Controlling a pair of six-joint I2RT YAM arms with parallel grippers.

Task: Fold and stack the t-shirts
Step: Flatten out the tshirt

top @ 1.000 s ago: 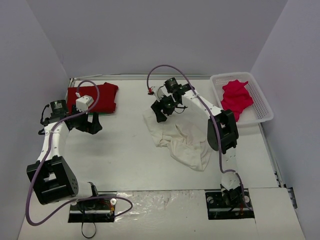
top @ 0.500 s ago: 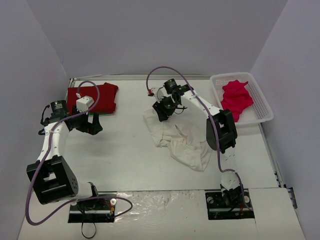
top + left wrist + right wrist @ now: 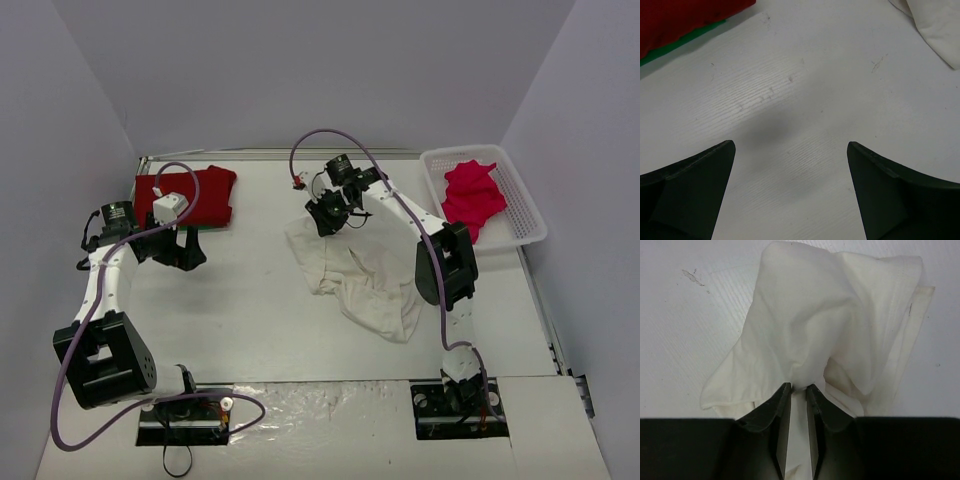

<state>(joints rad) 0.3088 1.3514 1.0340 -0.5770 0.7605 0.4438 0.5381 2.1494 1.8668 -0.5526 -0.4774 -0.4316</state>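
Note:
A crumpled cream-white t-shirt (image 3: 365, 285) lies mid-table. My right gripper (image 3: 322, 222) is at its far left corner, shut on a pinch of the cloth; in the right wrist view the fabric (image 3: 815, 325) bunches up between the narrow jaws of the right gripper (image 3: 799, 386). A folded red t-shirt (image 3: 205, 193) rests at the far left; its edge (image 3: 680, 20) shows in the left wrist view. A pinkish-red t-shirt (image 3: 472, 195) lies in the basket. My left gripper (image 3: 185, 255) hovers open over bare table, nothing between the fingers of the left gripper (image 3: 790, 150).
A white lattice basket (image 3: 527, 222) stands at the far right. A green strip (image 3: 685, 42) peeks from under the red shirt. The table's near edge carries the arm bases and a shiny plastic sheet (image 3: 330, 405).
My right gripper has closed on the cream-white shirt's corner. The left arm has not moved.

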